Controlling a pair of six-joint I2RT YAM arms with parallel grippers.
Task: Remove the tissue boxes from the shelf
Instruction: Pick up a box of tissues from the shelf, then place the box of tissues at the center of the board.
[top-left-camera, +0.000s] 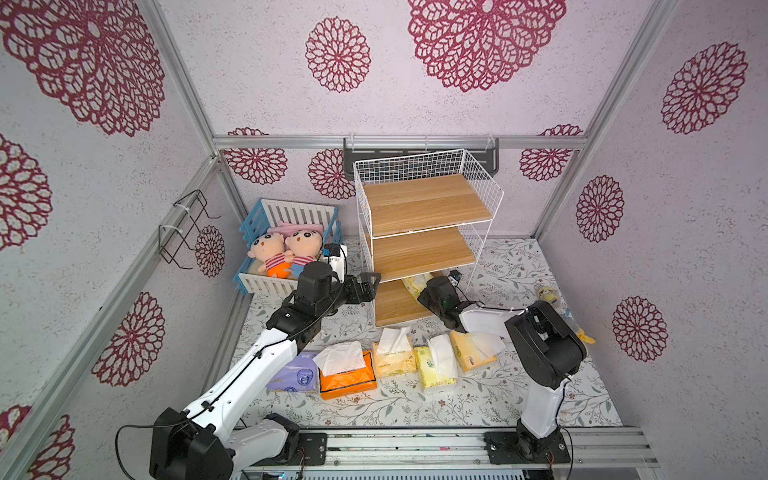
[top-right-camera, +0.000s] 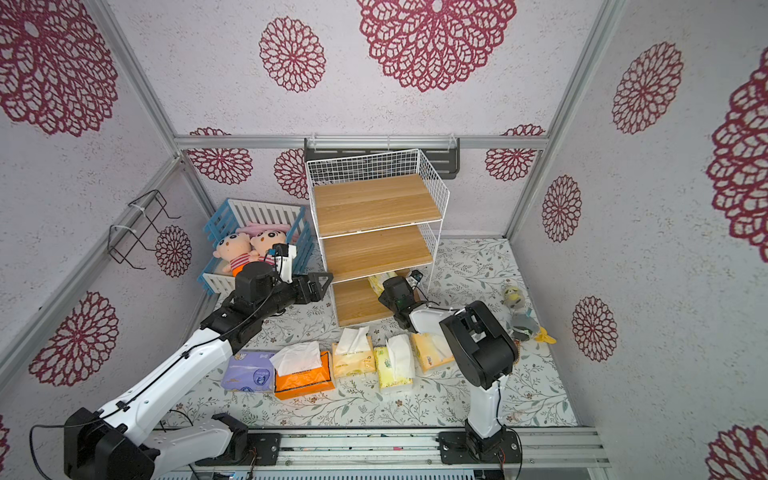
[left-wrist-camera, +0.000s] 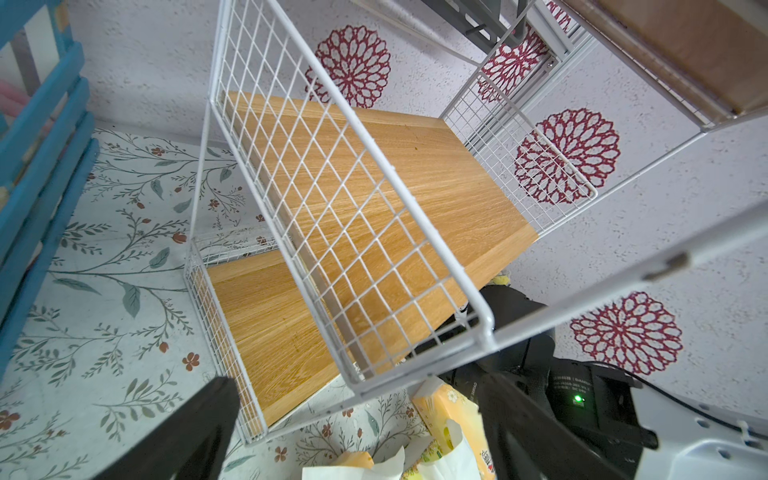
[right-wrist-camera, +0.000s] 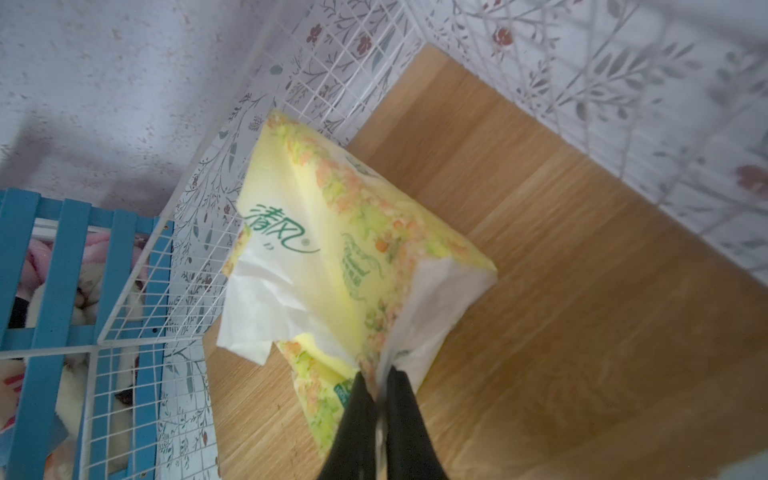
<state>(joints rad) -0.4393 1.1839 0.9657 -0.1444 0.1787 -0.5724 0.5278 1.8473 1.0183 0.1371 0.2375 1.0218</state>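
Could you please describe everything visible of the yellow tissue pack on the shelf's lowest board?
The yellow tissue pack is a soft, plastic-wrapped brick, pale yellow with green lettering and an orange-and-green floral border. White tissue spills from its opening. It lies tilted on the shelf's lowest wooden board, close to the white wire grid. The right end effector is shut on one end of its wrapper.
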